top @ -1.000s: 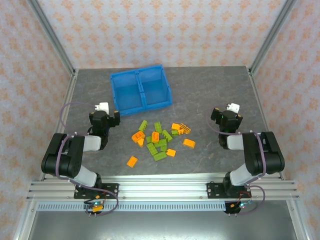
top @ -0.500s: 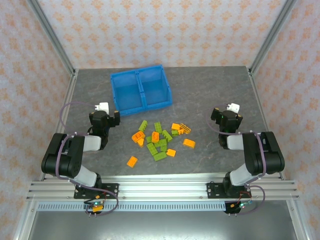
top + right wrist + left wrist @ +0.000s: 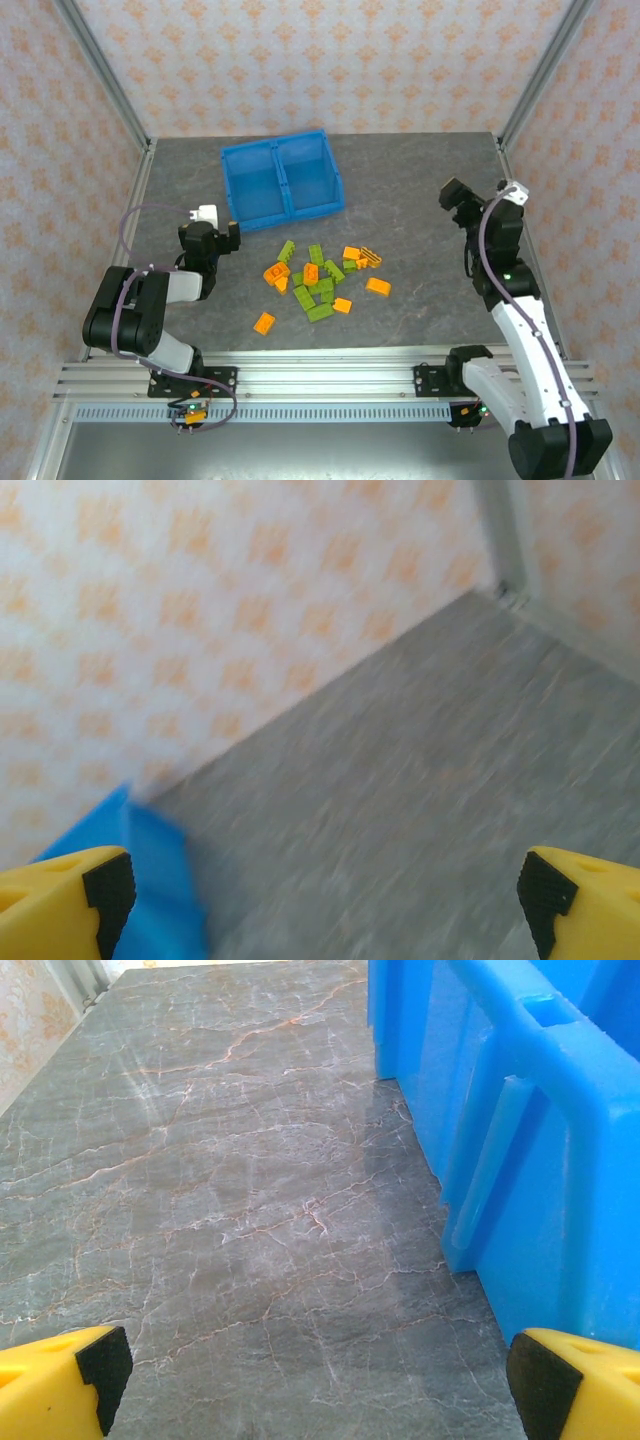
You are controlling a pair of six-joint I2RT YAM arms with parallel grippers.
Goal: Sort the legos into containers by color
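Lime green and orange legos lie scattered in a heap at the middle of the grey table, with one orange brick apart at the front left. The blue bin stands behind them, both compartments bare; its outer wall fills the right side of the left wrist view. My left gripper rests low at the left of the heap, open, with nothing between its yellow fingers. My right gripper is raised at the right, open and bare, with a corner of the bin in its blurred view.
Aluminium posts and patterned walls close in the table on three sides. A metal rail runs along the near edge by the arm bases. Bare stone surface lies right of the bin.
The right arm has unfolded from its rest pose, lifting its gripper up and toward the back right. The left arm and the legos have not moved.
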